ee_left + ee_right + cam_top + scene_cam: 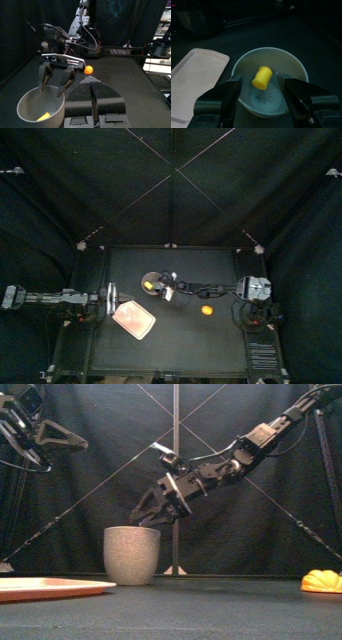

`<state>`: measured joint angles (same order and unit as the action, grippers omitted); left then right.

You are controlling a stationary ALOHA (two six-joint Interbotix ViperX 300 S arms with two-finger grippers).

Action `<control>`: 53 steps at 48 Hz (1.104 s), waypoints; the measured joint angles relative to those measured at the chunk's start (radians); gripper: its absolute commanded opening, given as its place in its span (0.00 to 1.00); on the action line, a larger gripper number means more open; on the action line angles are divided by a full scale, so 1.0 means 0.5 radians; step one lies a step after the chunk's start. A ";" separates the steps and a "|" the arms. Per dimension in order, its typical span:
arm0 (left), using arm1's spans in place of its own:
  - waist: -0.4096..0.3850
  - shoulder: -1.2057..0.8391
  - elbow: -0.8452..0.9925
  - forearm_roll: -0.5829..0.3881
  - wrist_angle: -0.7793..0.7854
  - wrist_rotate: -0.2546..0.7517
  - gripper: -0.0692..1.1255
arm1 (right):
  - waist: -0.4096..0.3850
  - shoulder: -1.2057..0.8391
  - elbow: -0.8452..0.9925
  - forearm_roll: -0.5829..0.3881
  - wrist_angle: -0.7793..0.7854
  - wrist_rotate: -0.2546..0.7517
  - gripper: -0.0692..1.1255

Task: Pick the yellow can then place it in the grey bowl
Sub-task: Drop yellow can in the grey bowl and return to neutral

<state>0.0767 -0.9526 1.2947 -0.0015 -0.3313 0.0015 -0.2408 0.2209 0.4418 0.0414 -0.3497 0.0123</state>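
Tray (134,320), pink, flat, one: lies left of and in front of the cup (131,554), apart from it. Orange toy (206,311), one: on the table to the cup's right, apart. Cup, grey, upright, one. Can (262,77), yellow, one: inside the cup, below the rim. Arms, two. Right gripper (140,514): hangs tilted directly over the cup's mouth, jaws wide and holding nothing. Left gripper (93,87): at the table's left side, clear of everything, jaws closed together, holding nothing. Table (201,343): black, matt. Black curtains on the back and sides.
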 measured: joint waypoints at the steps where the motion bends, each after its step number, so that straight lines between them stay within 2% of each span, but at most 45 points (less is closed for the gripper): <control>1: -0.003 0.000 0.000 0.000 -0.003 0.000 0.10 | 0.003 -0.031 0.028 0.000 -0.018 0.000 0.82; 24: -0.006 0.000 0.025 -0.009 0.000 -0.003 0.10 | 0.086 -0.902 0.933 0.006 -0.862 0.000 0.82; 38: -0.006 0.000 0.025 0.009 0.006 0.003 0.10 | 0.147 -1.203 1.243 -0.021 -0.896 -0.015 0.82; 53: -0.006 0.000 0.034 0.009 0.006 0.003 0.10 | 0.172 -1.236 1.362 -0.046 -0.896 0.003 0.82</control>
<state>0.0736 -0.9526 1.3116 0.0031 -0.3283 0.0031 -0.1549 -0.3973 1.1229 0.0184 -0.7977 0.0138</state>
